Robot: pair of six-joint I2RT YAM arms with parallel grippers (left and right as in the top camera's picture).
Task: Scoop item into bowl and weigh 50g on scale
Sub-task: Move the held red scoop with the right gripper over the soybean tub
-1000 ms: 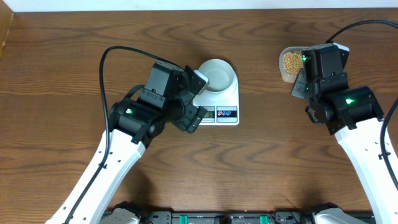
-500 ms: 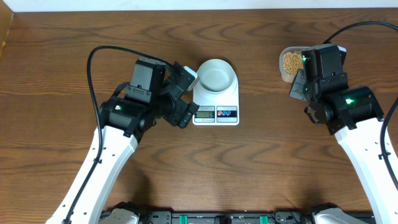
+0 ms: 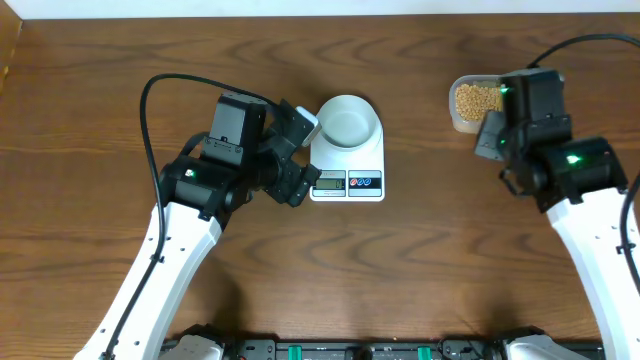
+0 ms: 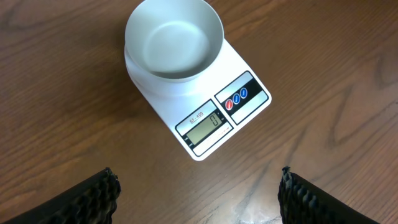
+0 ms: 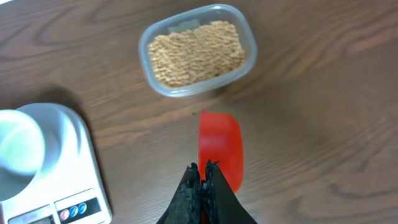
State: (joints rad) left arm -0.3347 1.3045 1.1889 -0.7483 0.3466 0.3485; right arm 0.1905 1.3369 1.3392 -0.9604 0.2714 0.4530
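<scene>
The pale empty bowl [image 3: 347, 120] stands on the white scale [image 3: 363, 182]; in the left wrist view the bowl [image 4: 173, 40] is empty and the scale's [image 4: 239, 99] display reads 0. My left gripper [image 3: 305, 155] is open and empty, just left of the scale; its fingers [image 4: 93, 196] frame bare wood. The beans [image 5: 196, 51] fill a clear tub [image 3: 473, 100] at the back right. My right gripper [image 5: 203, 167] is shut on a red scoop [image 5: 219, 149], held just in front of the tub. In the overhead view my right gripper [image 3: 490, 135] hides the scoop.
The scale [image 5: 68, 186] and bowl [image 5: 15, 140] show at the left edge of the right wrist view. A black cable [image 3: 175, 85] loops behind the left arm. Bare wooden table [image 3: 420, 260] lies between the two arms.
My left arm pulled back left from the scale a second ago and has held still since. My right arm shifted slightly right beside the tub.
</scene>
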